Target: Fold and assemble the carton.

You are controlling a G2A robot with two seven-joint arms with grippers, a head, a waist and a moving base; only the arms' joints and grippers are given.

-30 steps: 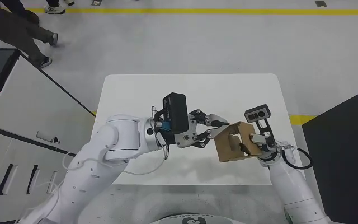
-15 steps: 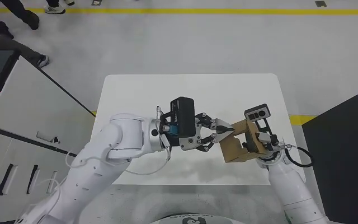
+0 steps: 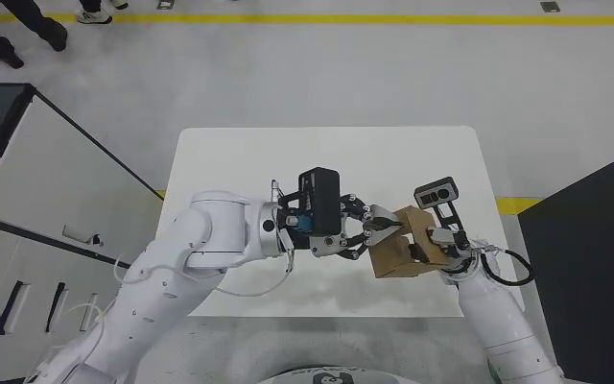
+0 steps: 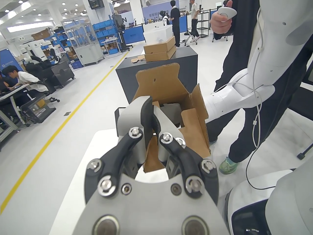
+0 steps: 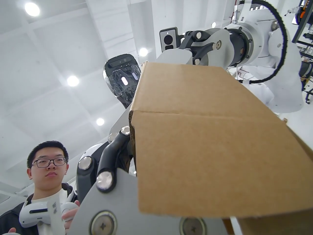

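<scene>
Cardboard carton (image 3: pixel 395 252) is up in the air over the bench (image 3: pixel 249 163), by its right corner on the robot's side. It's half built, open end w/ loose flaps. The right gripper (image 3: pixel 430 252) has its fingers clamped on a side wall, carrying the whole thing. The left gripper (image 4: pixel 152 110) fingers are closed on one flap (image 4: pixel 152 156) at the open end. Imo it's light, stiff-ish corrugated, but creases easy. Grab near the fold lines, not flap tips, & don't squeeze hard or the walls buckle.
</scene>
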